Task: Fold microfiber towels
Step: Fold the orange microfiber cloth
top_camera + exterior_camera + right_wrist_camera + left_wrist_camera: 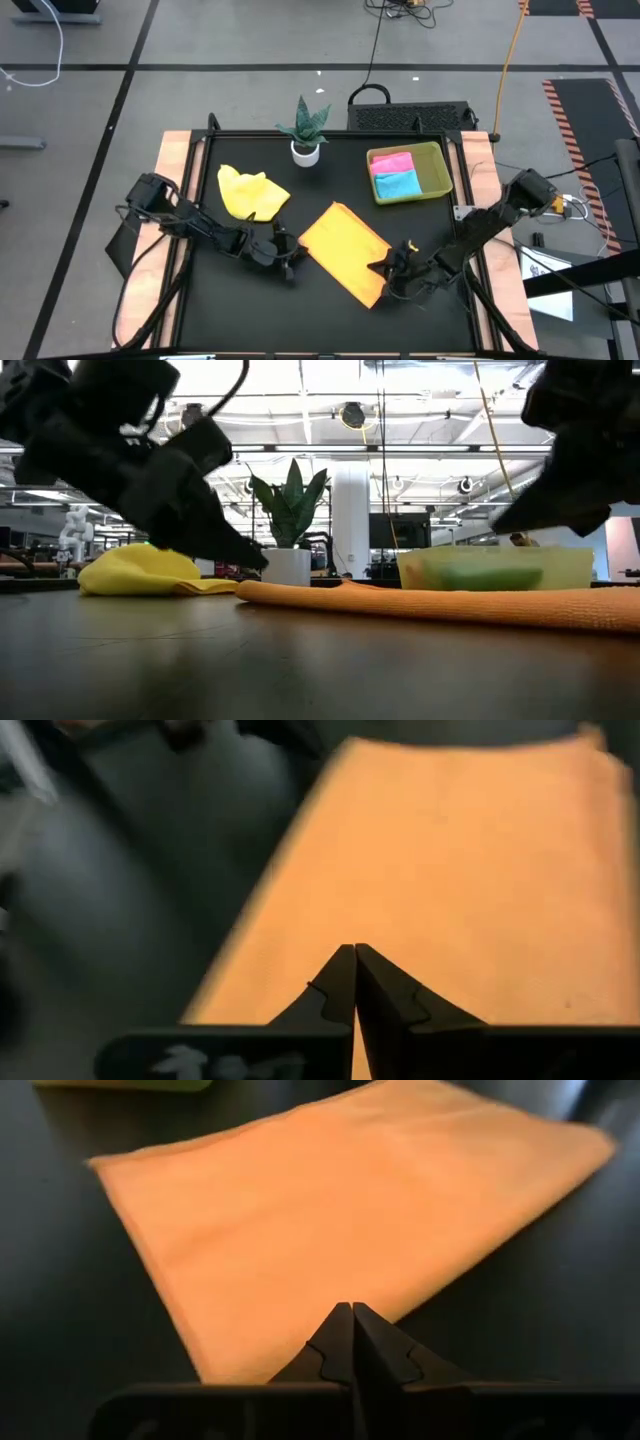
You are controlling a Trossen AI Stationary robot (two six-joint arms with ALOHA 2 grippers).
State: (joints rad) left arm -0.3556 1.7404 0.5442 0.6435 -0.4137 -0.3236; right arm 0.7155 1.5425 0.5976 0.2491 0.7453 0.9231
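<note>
An orange towel (345,250), folded into a flat rectangle, lies slantwise on the black table's middle (450,605). A yellow towel (250,192) lies crumpled at the far left (140,572). A pink towel (392,162) and a light blue towel (398,183) sit folded in the yellow-green tray (440,165). My left gripper (296,262) is shut, with its tips at the orange towel's left edge (352,1312). My right gripper (380,268) is shut and hangs above the towel's near right end (354,952), raised off it in the low view. My left gripper points slanting down from the table's left at the orange towel's left edge (290,1350). Whether its shut fingertips touch the cloth, I cannot tell. The towel lies flat and slack on the table.
A small potted plant (305,135) in a white pot stands at the far middle, between the yellow towel and the tray. Bare black table lies along the near edge (330,320). Wooden rails (175,200) border the table's left and right sides.
</note>
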